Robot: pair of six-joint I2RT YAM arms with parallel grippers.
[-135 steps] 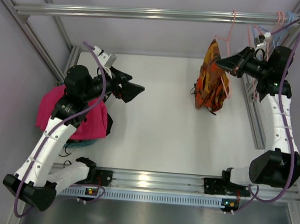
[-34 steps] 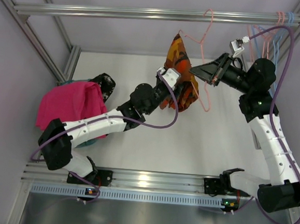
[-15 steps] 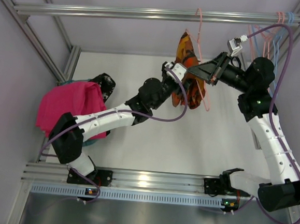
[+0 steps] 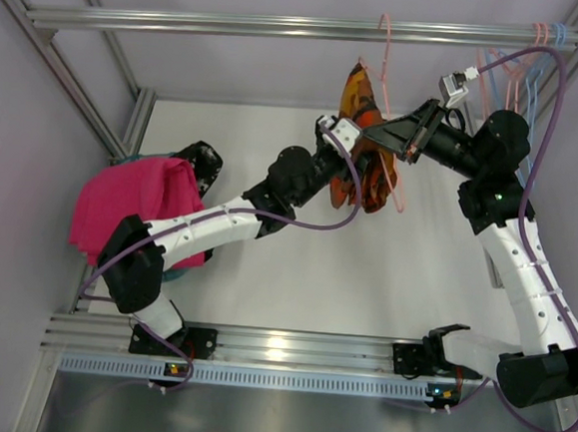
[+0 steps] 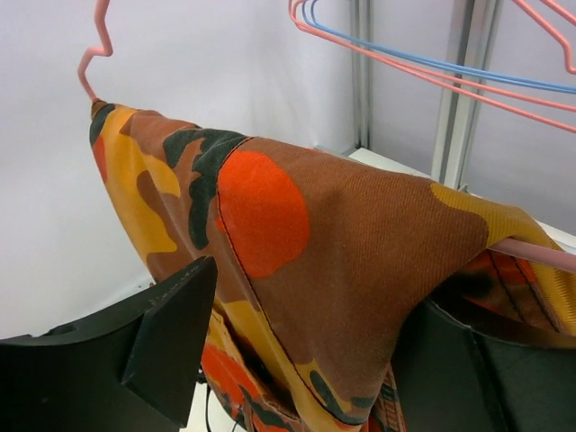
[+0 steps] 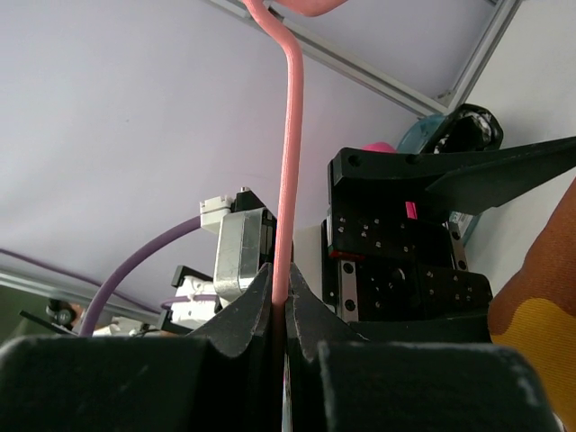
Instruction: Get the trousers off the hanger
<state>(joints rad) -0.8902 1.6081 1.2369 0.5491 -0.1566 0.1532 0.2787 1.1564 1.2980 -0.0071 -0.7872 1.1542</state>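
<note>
The orange-red-yellow patterned trousers [image 4: 361, 162] hang folded over a pink hanger [image 4: 385, 59] near the middle of the rail. My right gripper [image 4: 375, 135] is shut on the hanger's pink wire [image 6: 290, 153], holding it from the right. My left gripper [image 4: 359, 159] is open, with its jaws on either side of the draped trousers [image 5: 342, 243]; the black fingers [image 5: 171, 337] stand apart from the cloth at the left. The magenta-pink trousers [image 4: 135, 204] lie in a heap at the table's left edge.
The metal rail [image 4: 234, 22] runs across the top. More pink and blue hangers [image 4: 526, 65] hang at its right end and show in the left wrist view [image 5: 432, 63]. A black garment [image 4: 199, 161] lies beside the pink heap.
My left arm swung from the pink heap across to the patterned trousers and put its open jaws round them. My right gripper carried the hanger leftwards along the rail. Little has moved in the last half second.
</note>
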